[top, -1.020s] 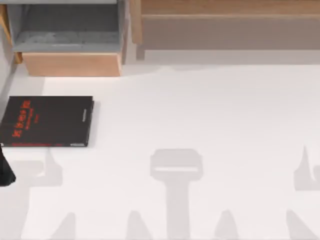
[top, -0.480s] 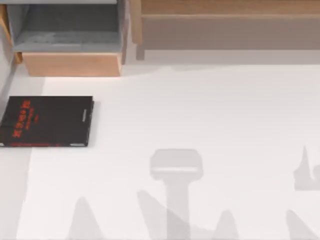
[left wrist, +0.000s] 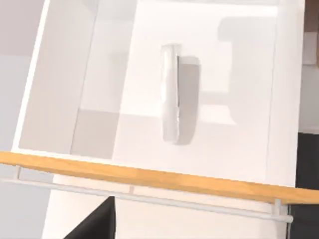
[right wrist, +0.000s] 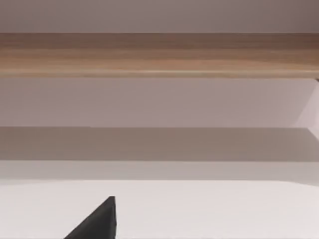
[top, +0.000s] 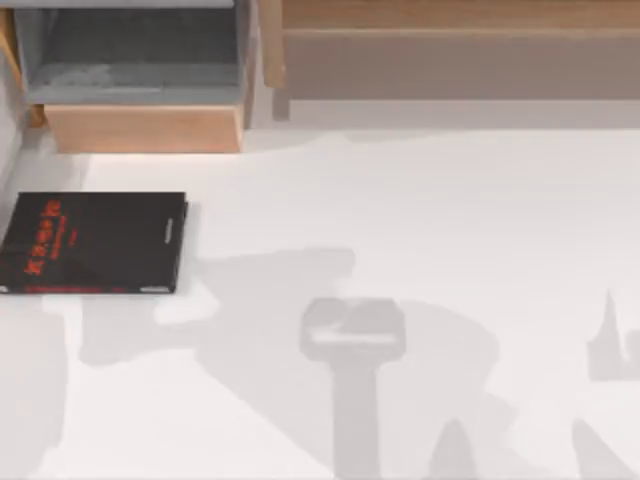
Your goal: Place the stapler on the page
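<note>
Since a second ago, your left pincer point(left wrist: 97, 219) left the bench; state unclear. Small white elongated stapler point(left wrist: 170, 93) lies ahead: centre, descend squarely.

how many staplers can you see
1. The stapler lies alone on a white surface beyond a wooden rail in the left wrist view, not on the book. More could sit hidden elsewhere.

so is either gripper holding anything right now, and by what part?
Nothing held. The stapler lies free inside a white drawer in the left wrist view; the page is bare.
</note>
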Robot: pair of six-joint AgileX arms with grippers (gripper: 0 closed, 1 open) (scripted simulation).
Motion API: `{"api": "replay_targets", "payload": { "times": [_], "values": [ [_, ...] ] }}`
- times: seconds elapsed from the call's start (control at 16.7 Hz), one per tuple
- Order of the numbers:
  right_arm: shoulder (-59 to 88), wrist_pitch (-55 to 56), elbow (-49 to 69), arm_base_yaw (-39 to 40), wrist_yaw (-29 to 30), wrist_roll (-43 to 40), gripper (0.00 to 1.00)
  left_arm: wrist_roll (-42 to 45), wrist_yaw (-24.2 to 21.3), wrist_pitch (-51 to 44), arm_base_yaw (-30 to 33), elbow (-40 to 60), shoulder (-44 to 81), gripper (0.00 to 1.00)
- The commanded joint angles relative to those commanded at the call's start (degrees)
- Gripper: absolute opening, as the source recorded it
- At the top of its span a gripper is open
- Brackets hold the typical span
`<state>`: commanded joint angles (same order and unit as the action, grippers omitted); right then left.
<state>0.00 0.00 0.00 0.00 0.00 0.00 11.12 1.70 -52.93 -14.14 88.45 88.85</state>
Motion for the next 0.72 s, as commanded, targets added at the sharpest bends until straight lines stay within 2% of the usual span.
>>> {"api": "replay_targets", "payload": {
  "times": [0.42, 0.72],
  "values": [
    [0.0, 0.0, 0.0, 0.0, 0.0, 0.0, 1.0, 1.1, -1.25, -20.41, -4.11, 39.23, 38.98, 1.0],
    [0.0, 0.0, 0.0, 0.0, 0.0, 0.0, 1.0, 1.27, -2.56, -29.61, -4.91, 58.62, 57.94, 1.0]
  ]
}}
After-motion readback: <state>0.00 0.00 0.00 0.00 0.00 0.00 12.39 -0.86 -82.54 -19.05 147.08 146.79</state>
